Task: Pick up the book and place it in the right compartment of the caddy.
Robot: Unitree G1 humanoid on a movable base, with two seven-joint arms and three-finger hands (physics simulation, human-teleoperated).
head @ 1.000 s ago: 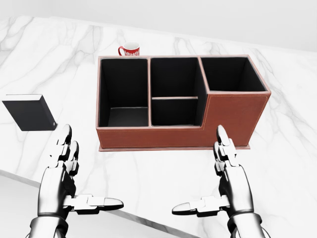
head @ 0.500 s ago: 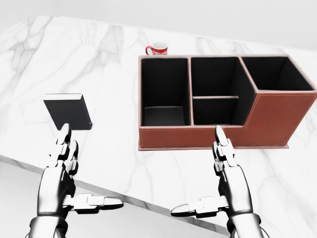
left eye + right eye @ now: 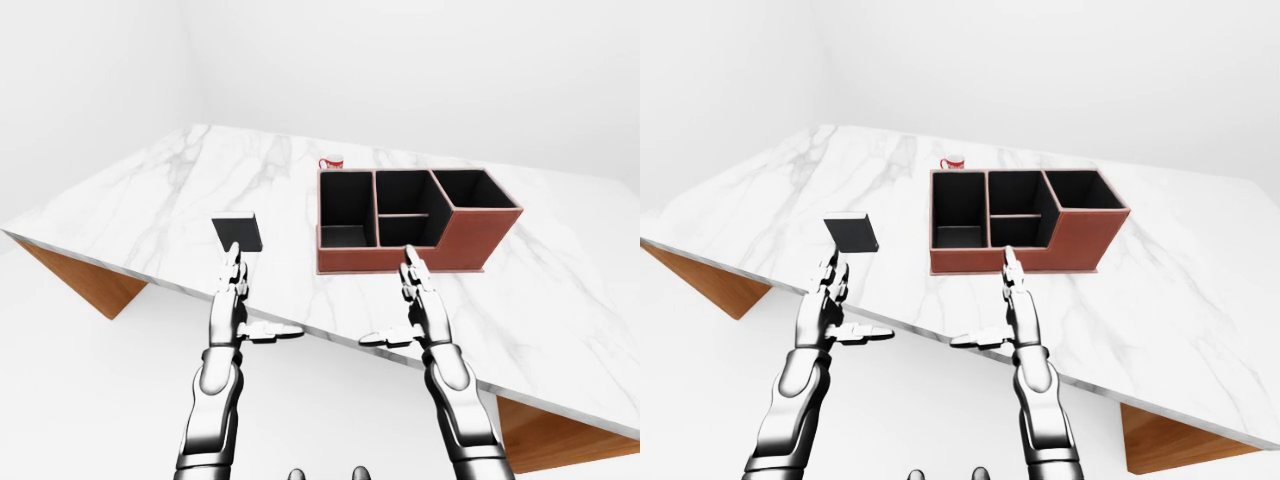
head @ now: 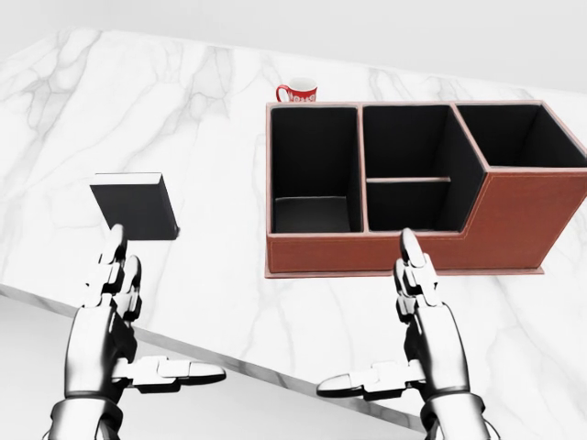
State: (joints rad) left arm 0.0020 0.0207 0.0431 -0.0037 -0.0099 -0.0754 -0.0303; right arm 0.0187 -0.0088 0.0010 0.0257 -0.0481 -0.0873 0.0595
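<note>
Head view: looks steeply down, close over desk (image 4: pixel 220 101), caddy (image 4: pixel 514 220) at right | Left-eye/right-eye views: higher, wider, take in whole desk and wall | Shared by all: book (image 4: pixel 136 205), caddy, mug (image 4: pixel 297 92), both arms entering from bottom

Worktop (image 4: pixel 202 101) glossy white marble w/ wood underside; caddy (image 4: pixel 514 225) matt brown leather-look, black lining; book (image 4: pixel 136 209) matt black; hands smooth white and black.

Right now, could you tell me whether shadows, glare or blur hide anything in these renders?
Head view: sharp, evenly lit; only the caddy compartments are dark inside, their floors partly visible. Left-eye view: no glare on the marble table; the book is crisp, the mug tiny.
</note>
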